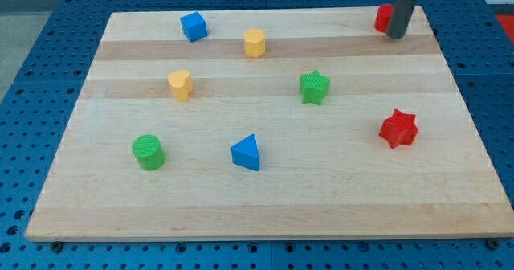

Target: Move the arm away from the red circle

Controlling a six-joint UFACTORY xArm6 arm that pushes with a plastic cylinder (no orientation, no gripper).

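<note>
The red circle block [384, 18] sits at the board's top right corner, partly hidden behind my rod. My tip [396, 36] rests on the board just to the right of and below it, touching or nearly touching its side. The other blocks lie away from the tip: a red star [398, 128], a green star [315, 87], a yellow hexagon [254, 42], a blue cube [193, 26], a yellow heart [180, 85], a green cylinder [148, 152] and a blue triangle [246, 153].
The wooden board [265, 210] lies on a blue perforated table [24, 101]. The board's top edge and right edge run close to the tip.
</note>
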